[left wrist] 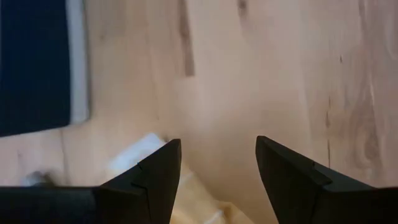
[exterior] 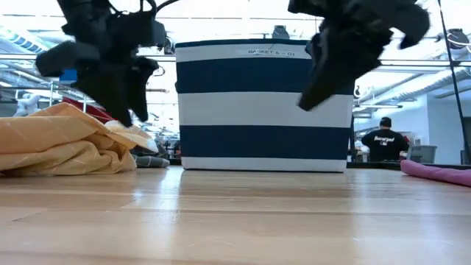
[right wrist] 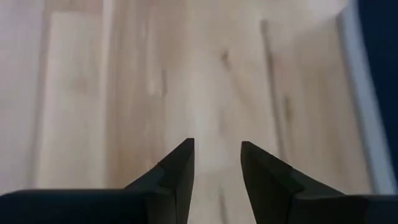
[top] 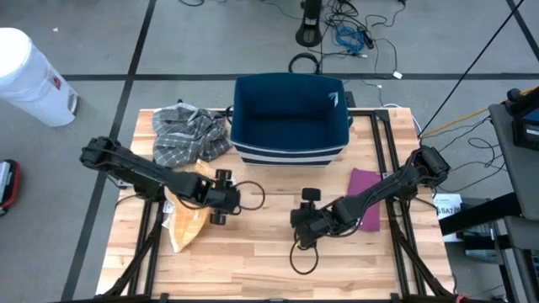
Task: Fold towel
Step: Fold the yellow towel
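Surface: wooden table [top: 253, 261], centre of frame
Rear centre: navy-and-white striped basket [top: 290, 126]
Upper left: crumpled grey plaid cloth [top: 187, 135]
Left: yellow towel [top: 187, 223]
Right: magenta cloth [top: 365, 198], flat

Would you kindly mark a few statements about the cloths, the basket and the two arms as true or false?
1. The blue and white striped basket stands at the far middle of the table. True.
2. The yellow towel lies inside the basket. False: it lies on the table at the left, beside the left gripper.
3. The right gripper holds the purple cloth. False: its jaws are open and empty over bare wood; the purple cloth lies at the table's right side.
4. A grey plaid cloth lies crumpled left of the basket. True.
5. The left gripper's jaws are open and hold nothing. True.
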